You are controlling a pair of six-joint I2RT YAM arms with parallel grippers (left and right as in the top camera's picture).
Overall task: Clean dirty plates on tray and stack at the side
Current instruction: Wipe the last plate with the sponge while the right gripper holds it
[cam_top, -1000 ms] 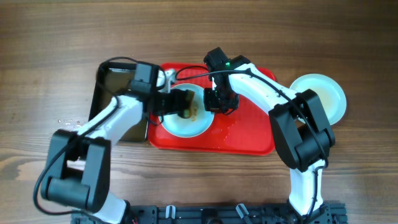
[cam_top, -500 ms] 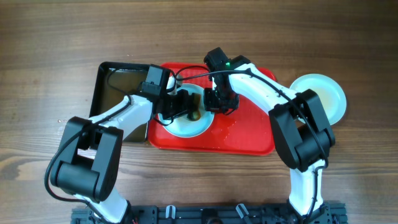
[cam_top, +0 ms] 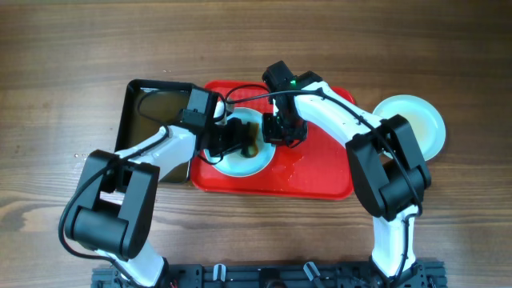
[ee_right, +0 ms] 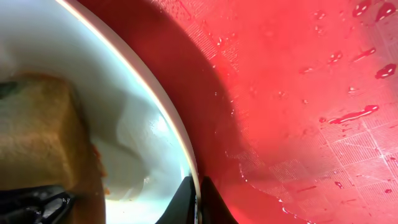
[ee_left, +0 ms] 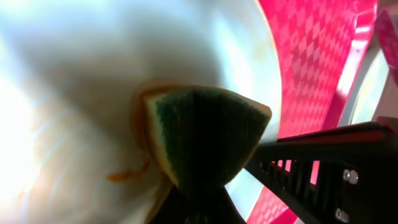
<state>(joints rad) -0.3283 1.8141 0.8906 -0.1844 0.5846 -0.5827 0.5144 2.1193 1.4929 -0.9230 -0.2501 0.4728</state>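
A pale plate (cam_top: 240,156) with brown sauce smears lies on the red tray (cam_top: 312,172). My left gripper (cam_top: 238,136) is shut on a green-and-yellow sponge (ee_left: 205,134) and presses it onto the plate's centre (ee_left: 74,93). My right gripper (cam_top: 276,132) is shut on the plate's right rim (ee_right: 180,146), one finger on each side of the edge. The sponge also shows at the left of the right wrist view (ee_right: 40,130). Another pale plate (cam_top: 412,124) sits on the table to the right of the tray.
A narrower black tray (cam_top: 148,120) lies against the red tray's left side, under my left arm. Water drops dot the red tray's surface (ee_right: 348,115). Bare wooden table (cam_top: 48,80) surrounds both trays.
My left gripper has moved down and slightly right with the sponge, at the plate's centre. The right arm and plate have stayed still.
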